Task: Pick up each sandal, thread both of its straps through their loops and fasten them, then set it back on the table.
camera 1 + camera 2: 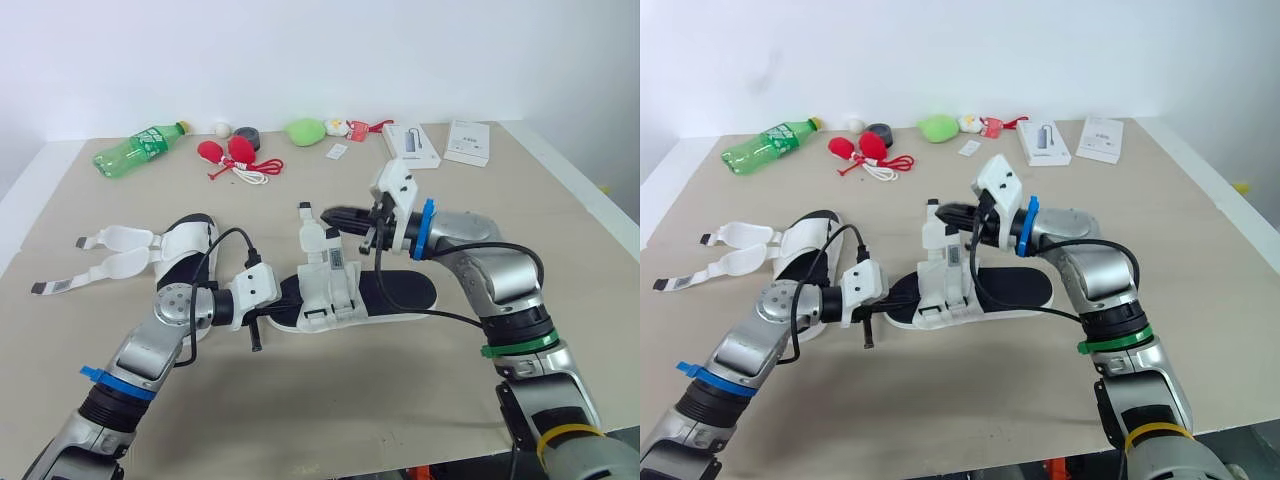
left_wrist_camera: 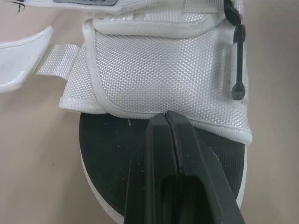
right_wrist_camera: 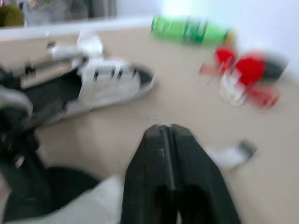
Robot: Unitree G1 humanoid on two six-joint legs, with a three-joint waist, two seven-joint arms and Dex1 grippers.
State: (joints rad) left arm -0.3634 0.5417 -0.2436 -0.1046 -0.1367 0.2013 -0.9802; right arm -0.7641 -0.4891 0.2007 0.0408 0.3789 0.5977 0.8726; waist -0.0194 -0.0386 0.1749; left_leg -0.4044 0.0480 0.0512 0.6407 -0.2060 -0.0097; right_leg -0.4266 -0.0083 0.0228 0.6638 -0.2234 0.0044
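the sandal (image 1: 392, 290) lies flat mid-bench (image 1: 330, 410), one strap (image 1: 308, 228) standing up near its eleven o'clock. the left jaws, clenched on nothing, seem to rest their tips on the black footbed at the nine o'clock end, probably pinning the shoe. the right jaws, clenched with nothing seen between them, hover by the strap's three o'clock side, likely to nudge it. the second sandal (image 1: 185, 245) waits at ten o'clock, straps loose.

Table (image 1: 330, 400) holds left sandal (image 1: 185, 250), middle sandal (image 1: 400, 290) and green bottle (image 1: 135, 150)
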